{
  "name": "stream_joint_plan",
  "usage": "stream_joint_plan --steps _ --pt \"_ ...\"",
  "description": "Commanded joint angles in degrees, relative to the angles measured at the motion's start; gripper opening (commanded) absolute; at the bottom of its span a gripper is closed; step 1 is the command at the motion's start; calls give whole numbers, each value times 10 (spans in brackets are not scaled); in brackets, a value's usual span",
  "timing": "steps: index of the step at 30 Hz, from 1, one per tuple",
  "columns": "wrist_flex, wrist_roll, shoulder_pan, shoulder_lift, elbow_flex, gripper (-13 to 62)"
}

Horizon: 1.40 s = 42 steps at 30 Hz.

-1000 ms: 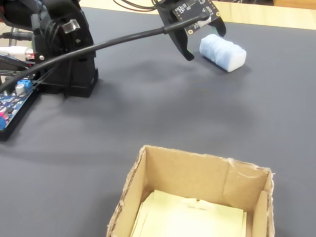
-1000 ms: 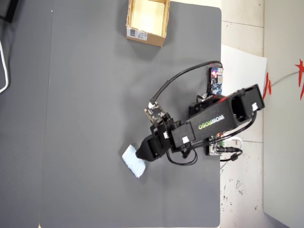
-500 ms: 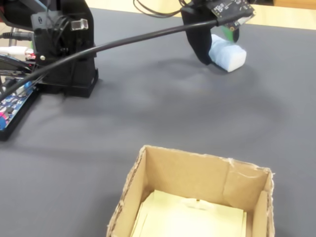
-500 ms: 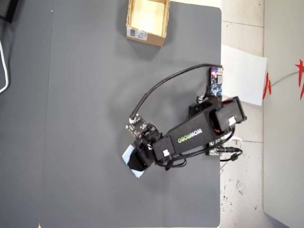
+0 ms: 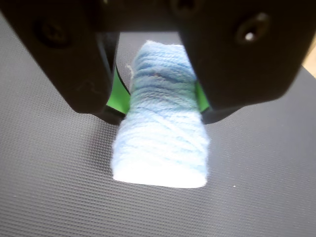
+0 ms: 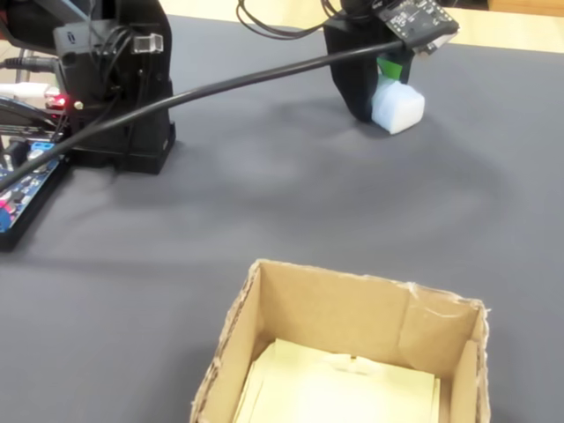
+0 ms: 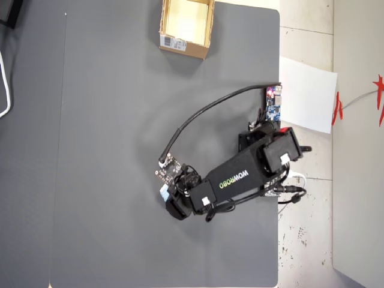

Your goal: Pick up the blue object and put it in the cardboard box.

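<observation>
The blue object point(image 5: 160, 133), a pale blue-white woolly oblong, lies on the dark grey mat with its near end sticking out toward the wrist camera. My gripper point(image 5: 160, 106) straddles its far half, and the green pads point(image 5: 117, 96) press on both of its sides. In the fixed view the gripper point(image 6: 383, 101) stands at the back right over the object point(image 6: 398, 107). From overhead only a sliver of the object point(image 7: 163, 191) shows beside the gripper point(image 7: 170, 201). The cardboard box point(image 6: 352, 286) stands open at the front; overhead shows the box point(image 7: 186, 47) at the table's top edge.
The arm's black base point(image 6: 119, 88) and a blue circuit board point(image 6: 22, 181) sit at the left of the fixed view. A black cable point(image 6: 220, 84) arches from there to the wrist. Overhead, a white sheet point(image 7: 306, 93) lies past the mat's right edge.
The gripper came down over the blue object, and its jaws have drawn in against its sides. The object now looks narrower. The box has not moved.
</observation>
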Motion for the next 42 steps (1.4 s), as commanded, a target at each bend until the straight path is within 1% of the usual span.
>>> stream_joint_plan --steps 1,4,5,6,9,10,12,15,19,23,25,30,34,39,42 --pt "-47 48 -5 6 -15 98" --pt "-69 11 -4 27 -13 86" --pt "-73 1 -3 42 -10 60" --pt "-113 -9 6 82 10 45" --pt "-142 -15 27 137 42 45" --pt "-186 -45 57 181 83 45" --pt "-211 -58 83 218 118 45" --pt "-273 -62 123 269 185 45" --pt "-374 -62 212 353 284 45" --pt "-440 -76 258 398 333 45" --pt "-447 -94 310 436 350 46" --pt "-454 -153 354 507 387 46" --pt "-453 -181 378 552 410 46" --pt "-458 -190 445 554 419 46" --pt "-466 -220 483 553 404 46"
